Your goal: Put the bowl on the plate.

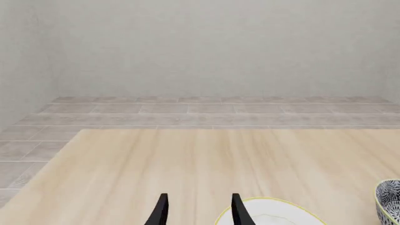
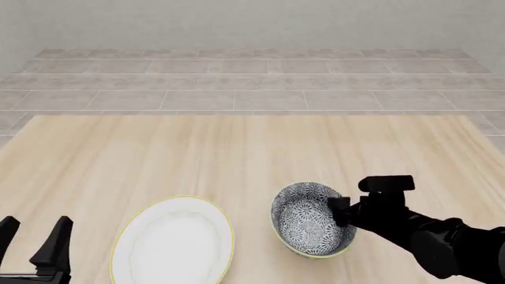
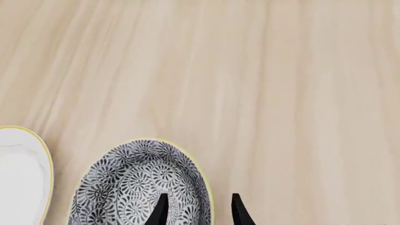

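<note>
Wood table (image 2: 236,154): right end effector (image 3: 197,208) fingers astride bowl (image 2: 311,219) rim, grip unclear.

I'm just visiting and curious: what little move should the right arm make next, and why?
Probably close its jaws. The right gripper seems to straddle the right-hand rim of the bowl, one finger inside and one outside, apparently not yet pinched. The bowl sits on the table beside the plate, so it must be gripped before lifting across.

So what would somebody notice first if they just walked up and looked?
Probably the patterned bowl, grey-and-white flowers all over, near the table's front edge right of the middle, with the right end effector straddling its rim. Next, the white plate with a yellow edge, just left of the bowl, nothing on it.
</note>
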`<action>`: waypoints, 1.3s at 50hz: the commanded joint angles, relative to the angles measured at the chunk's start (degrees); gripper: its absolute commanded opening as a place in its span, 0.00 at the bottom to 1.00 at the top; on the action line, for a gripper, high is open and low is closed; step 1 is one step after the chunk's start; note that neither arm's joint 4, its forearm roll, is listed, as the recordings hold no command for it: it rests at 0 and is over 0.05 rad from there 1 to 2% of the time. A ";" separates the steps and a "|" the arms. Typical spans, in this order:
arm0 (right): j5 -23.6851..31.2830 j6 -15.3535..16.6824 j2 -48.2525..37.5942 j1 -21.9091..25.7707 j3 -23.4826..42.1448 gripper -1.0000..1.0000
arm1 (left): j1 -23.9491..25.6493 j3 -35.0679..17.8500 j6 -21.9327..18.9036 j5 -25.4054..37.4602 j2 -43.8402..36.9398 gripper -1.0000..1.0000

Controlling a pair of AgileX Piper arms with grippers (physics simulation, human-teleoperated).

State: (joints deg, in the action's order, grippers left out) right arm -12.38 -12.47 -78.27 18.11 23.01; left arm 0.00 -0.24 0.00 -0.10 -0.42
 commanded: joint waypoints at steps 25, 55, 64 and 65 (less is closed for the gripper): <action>-3.60 -1.26 -2.67 0.74 -1.66 1.00 | 0.00 0.00 0.00 0.00 0.00 1.00; -5.64 -2.31 -4.43 0.54 -2.41 1.00 | 0.00 0.00 0.00 0.00 0.00 1.00; -6.52 -2.73 -5.34 0.74 -2.54 1.00 | 0.00 0.00 0.00 0.00 0.00 1.00; -6.72 -2.66 -5.57 0.66 -2.55 1.00 | 0.00 0.00 0.00 0.00 0.00 1.00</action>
State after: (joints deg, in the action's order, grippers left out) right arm -18.19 -14.81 -82.90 18.77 20.62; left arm 0.00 -0.24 0.00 -0.10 -0.42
